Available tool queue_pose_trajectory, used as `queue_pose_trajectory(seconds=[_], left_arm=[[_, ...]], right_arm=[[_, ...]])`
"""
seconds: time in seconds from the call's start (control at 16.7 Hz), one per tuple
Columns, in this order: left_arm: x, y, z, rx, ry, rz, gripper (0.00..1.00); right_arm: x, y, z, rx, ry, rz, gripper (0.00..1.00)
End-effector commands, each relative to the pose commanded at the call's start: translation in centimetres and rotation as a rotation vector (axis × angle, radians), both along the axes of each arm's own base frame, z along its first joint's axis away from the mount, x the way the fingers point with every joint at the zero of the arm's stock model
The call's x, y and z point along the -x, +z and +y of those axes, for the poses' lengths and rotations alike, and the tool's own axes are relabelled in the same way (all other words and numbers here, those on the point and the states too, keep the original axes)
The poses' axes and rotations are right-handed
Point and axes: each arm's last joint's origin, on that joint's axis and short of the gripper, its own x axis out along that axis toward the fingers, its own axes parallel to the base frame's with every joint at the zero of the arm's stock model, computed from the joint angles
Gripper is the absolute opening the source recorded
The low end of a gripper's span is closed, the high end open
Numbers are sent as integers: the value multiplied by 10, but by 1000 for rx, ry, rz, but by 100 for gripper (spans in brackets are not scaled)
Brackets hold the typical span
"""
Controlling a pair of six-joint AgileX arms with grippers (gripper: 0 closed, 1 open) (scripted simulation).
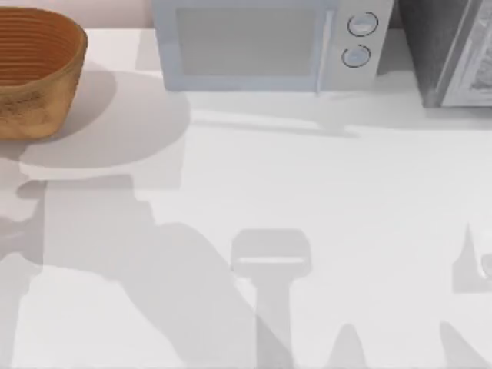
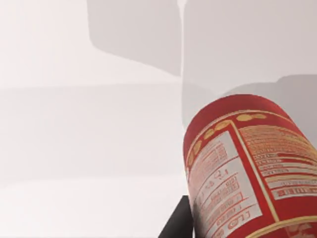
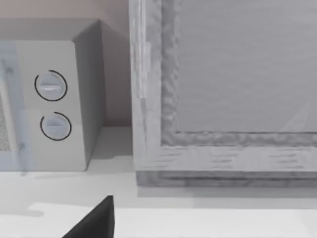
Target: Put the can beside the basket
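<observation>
**Can in left wrist view, basket at far left of table**

Fingers of the left gripper: 1 dark fingertip (image 2: 179,220) shows against the can (image 2: 247,168); whether the grip is closed on it cannot be told. Can sits tilted, label side facing the camera, above the white table (image 1: 323,200). Basket (image 1: 34,73) stands at the far-left corner. Microwave (image 1: 265,42) sits at the far edge, centre. Grey cabinet (image 1: 453,50) stands far right. Right wrist view faces the microwave and cabinet; 1 dark right finger (image 3: 96,220) shows, spread unclear.
</observation>
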Motion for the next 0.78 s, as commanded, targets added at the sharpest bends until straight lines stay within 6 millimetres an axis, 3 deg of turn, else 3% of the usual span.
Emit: queue_pose_trajectory(seconds=[0.42, 0.78], left_arm=[[0, 0, 0, 0, 0, 0, 98], [0, 0, 0, 0, 0, 0, 100]], right_arm=[[0, 0, 0, 0, 0, 0, 100], [0, 0, 0, 0, 0, 0, 100]])
